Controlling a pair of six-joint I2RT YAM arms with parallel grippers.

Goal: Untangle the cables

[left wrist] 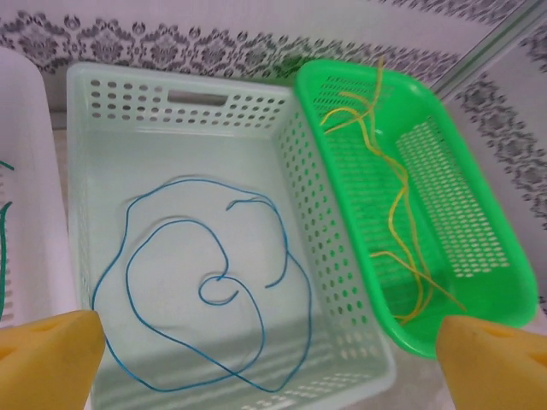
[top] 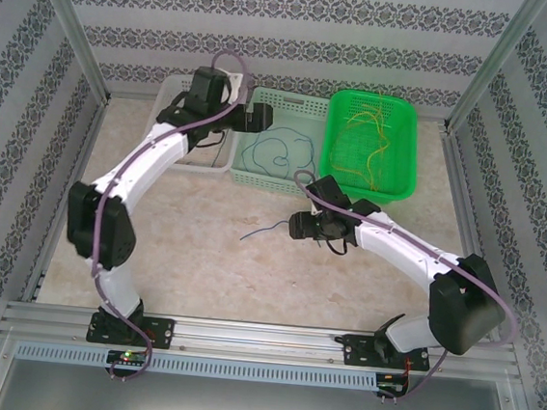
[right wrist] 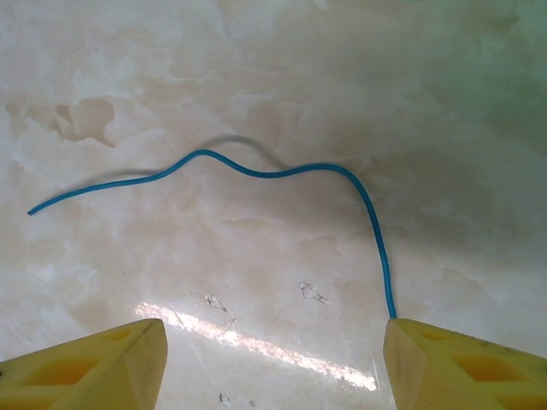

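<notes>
The left gripper (left wrist: 269, 376), jaws wide apart, is hovering over the pale basket (left wrist: 128, 102) holding coiled blue cables (left wrist: 184, 180); yellow cables (left wrist: 397, 201) are lying in the green basket (left wrist: 479, 231); the right gripper (right wrist: 273, 367), jaws apart, is hanging above a loose blue cable (right wrist: 256, 173) on the table (right wrist: 256, 77).

The blue cables (left wrist: 188, 179) sit in a pale mint basket (left wrist: 128, 73), the yellow cables (left wrist: 397, 205) in a bright green basket (left wrist: 504, 256). The table (right wrist: 256, 85) is marbled cream, the walls (top: 273, 11) banded with grey florals

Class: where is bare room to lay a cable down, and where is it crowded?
Free: the marble table between the left arm, right gripper and loose blue cable. Crowded: the far edge, where the mint basket and green basket stand side by side.
</notes>
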